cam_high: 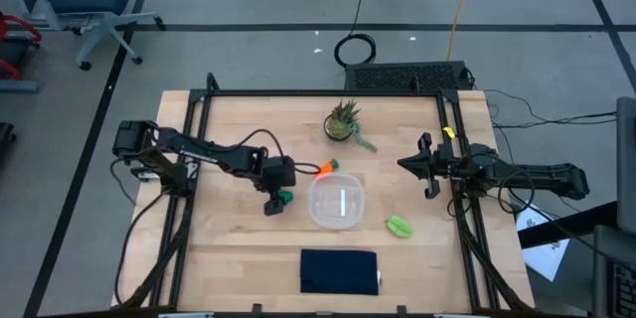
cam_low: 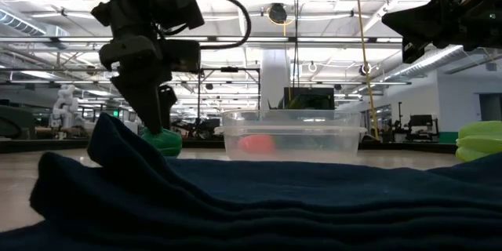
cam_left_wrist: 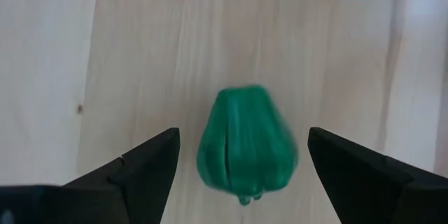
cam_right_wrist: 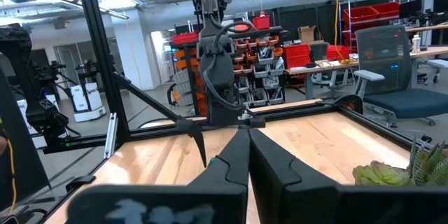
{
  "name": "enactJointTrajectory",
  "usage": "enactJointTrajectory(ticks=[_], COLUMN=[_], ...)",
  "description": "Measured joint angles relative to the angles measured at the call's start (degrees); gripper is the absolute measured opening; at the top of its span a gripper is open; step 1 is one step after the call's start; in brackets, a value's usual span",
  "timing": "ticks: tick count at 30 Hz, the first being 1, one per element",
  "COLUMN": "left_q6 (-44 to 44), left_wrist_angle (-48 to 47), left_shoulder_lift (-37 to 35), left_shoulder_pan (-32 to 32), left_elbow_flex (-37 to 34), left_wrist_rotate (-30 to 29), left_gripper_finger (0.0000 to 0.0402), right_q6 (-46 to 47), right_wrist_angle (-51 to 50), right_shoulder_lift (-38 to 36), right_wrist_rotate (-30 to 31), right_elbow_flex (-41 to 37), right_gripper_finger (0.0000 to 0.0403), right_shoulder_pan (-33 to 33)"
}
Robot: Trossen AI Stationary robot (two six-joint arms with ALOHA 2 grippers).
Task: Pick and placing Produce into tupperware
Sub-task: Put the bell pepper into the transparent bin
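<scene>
**Left claw spread over green pepper; container holds no produce**

Left arm: reaches in from the left edge of the table (cam_high: 238, 248) toward its centre. The left gripper (cam_high: 275, 202) points down with its fingers (cam_left_wrist: 140, 171) spread wide, one on each side of the dark green toy pepper (cam_left_wrist: 245, 147). A gap shows between the pepper and each finger; nothing is gripped. The pepper lies on the bare wood, just beside the left wall of the tupperware (cam_high: 336, 202).

Centre: the clear tupperware sits near the middle of the table, upright, no lid on it, with no produce inside. The orange carrot (cam_high: 326, 168), green top included, lies at the container's far left corner; whether it touches the rim cannot be told. A spiky potted plant (cam_high: 343, 121) stands toward the far edge of the table. A dark navy cloth (cam_high: 339, 270) lies flat at the near edge.

Right of centre: the light yellow-green leaf piece (cam_high: 399, 227) lies on the wood, near the container's near right corner, apart from it.

Right arm: waits along the right edge of the table, raised above the surface. The right gripper (cam_high: 421, 166) has its fingers pressed together and carries nothing.
</scene>
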Motion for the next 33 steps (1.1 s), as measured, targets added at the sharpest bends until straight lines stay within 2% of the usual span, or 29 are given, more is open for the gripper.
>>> enactJointTrajectory(ticks=[15,33], left_q6=[-0.8,0.9], left_wrist_angle=[9.0,9.8], left_shoulder_lift=[0.0,0.0], left_shoulder_pan=[0.0,0.0], left_elbow_flex=[-5.4,-5.5], left_wrist_rotate=[0.0,-1.0], left_gripper_finger=[0.0322,0.0319], right_q6=[0.0,0.0], right_wrist_angle=[0.0,0.0], right_shoulder_lift=[0.0,0.0], right_wrist_rotate=[0.0,0.0], right_elbow_flex=[0.0,0.0], right_gripper_finger=[0.0,0.0], right_shoulder_pan=[0.0,0.0])
